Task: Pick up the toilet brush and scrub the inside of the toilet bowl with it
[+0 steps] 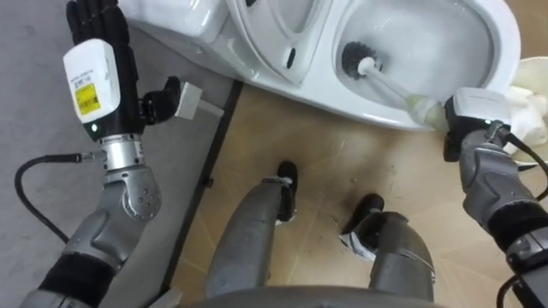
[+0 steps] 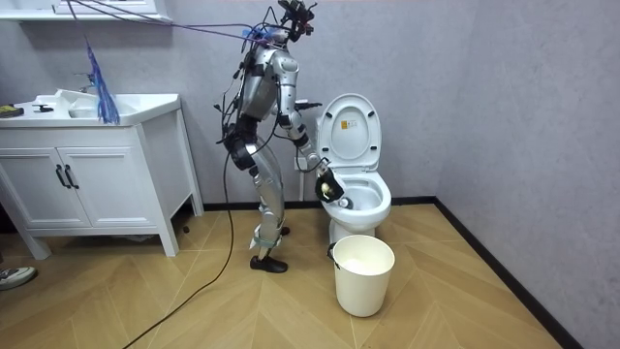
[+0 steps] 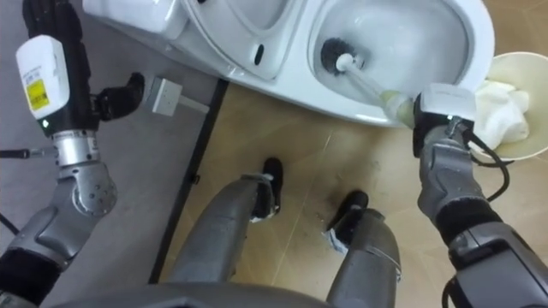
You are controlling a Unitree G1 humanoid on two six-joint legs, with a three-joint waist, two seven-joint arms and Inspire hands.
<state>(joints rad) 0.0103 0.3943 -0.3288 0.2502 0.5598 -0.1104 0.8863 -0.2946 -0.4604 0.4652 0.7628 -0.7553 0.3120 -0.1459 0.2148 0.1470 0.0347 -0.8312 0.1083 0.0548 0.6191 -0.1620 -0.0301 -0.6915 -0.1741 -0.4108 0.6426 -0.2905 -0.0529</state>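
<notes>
Small bathroom corner with grey walls and a wooden floor.
Grey, lightly textured walls (image 2: 504,87) meet in a corner, with a dark skirting board (image 2: 504,264) along their foot. The floor (image 2: 145,310) is light wood laid in a herringbone pattern. At the room view's left a white vanity cabinet (image 2: 92,184) stands against the wall. It has panelled doors with dark handles (image 2: 66,176), and its white tabletop (image 2: 145,101) carries a basin (image 2: 68,99). A white shelf (image 2: 97,17) hangs above it. The light is even and soft.
</notes>
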